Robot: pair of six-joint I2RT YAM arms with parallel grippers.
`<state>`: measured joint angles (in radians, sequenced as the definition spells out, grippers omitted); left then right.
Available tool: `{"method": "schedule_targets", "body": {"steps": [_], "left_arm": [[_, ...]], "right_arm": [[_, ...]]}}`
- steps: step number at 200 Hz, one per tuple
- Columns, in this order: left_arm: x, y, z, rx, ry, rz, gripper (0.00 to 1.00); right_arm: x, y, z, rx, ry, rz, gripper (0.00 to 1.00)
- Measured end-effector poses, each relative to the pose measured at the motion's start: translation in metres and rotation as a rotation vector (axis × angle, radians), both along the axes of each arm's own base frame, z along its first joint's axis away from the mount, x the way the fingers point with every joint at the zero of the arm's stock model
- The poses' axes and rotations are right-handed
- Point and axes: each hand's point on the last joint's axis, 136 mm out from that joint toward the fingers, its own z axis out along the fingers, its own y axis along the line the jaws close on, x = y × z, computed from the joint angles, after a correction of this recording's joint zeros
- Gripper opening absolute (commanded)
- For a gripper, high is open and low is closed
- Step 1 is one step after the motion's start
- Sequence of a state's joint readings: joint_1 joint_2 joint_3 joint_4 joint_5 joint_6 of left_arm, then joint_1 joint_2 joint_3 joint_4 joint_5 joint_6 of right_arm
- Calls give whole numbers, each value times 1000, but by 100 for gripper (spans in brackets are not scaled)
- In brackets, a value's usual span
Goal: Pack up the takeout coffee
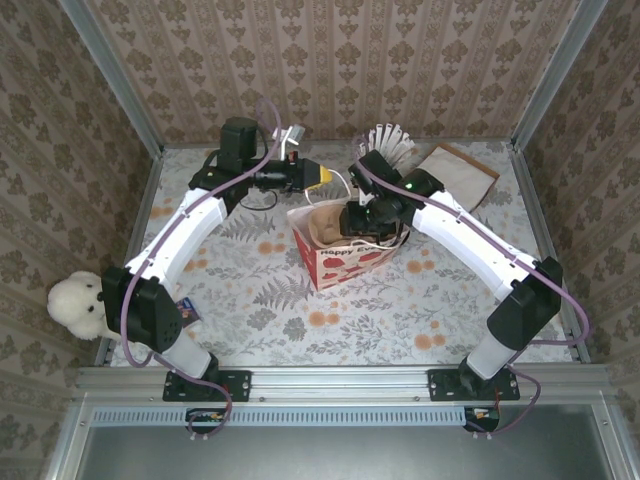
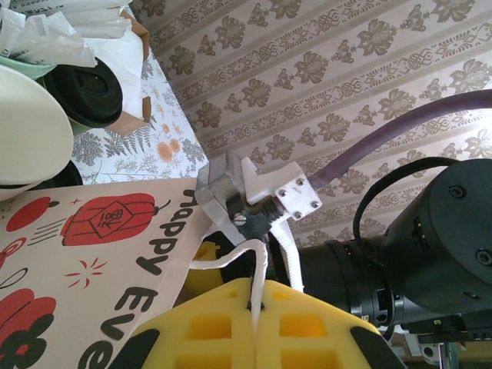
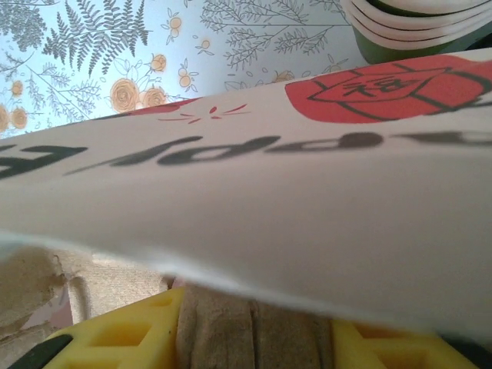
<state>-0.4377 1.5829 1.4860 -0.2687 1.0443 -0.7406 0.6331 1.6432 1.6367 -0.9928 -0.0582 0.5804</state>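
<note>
One paper bag (image 1: 345, 262), two lidded cups (image 2: 86, 96), one cup stack (image 3: 407, 19), one plush toy (image 1: 78, 303)

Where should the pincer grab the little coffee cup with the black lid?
Probably from above, pinching the coffee cup across its round black lid rim. The lid faces up and is free, while the stack of cups and the stick holder crowd its sides.

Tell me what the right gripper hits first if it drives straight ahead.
The paper bag: its printed wall lies straight across the path of the right gripper, close ahead, though depth is unclear.
</note>
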Motion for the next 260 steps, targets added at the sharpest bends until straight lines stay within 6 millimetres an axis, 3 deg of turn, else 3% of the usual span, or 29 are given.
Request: {"method": "schedule_targets", "body": {"steps": [74,99,162,218,260], "left_arm": [[3,1,0,9,3,20,0],[16,5,-4,31,35,98,0],[48,17,-6,46,65,274,0],[52,13,-1,26,45,282,0],[50,4,-6,24,45,257,0]], "right_arm": [[4,-4,-12,-87,-61,13,44],[2,4,-23,-106,-93,84,44],[-3,8,-24,-157,-140,231,45],[-11,8,-26,-178,-107,300,45],[-11,17,-41,-202,-6,350,45]]}}
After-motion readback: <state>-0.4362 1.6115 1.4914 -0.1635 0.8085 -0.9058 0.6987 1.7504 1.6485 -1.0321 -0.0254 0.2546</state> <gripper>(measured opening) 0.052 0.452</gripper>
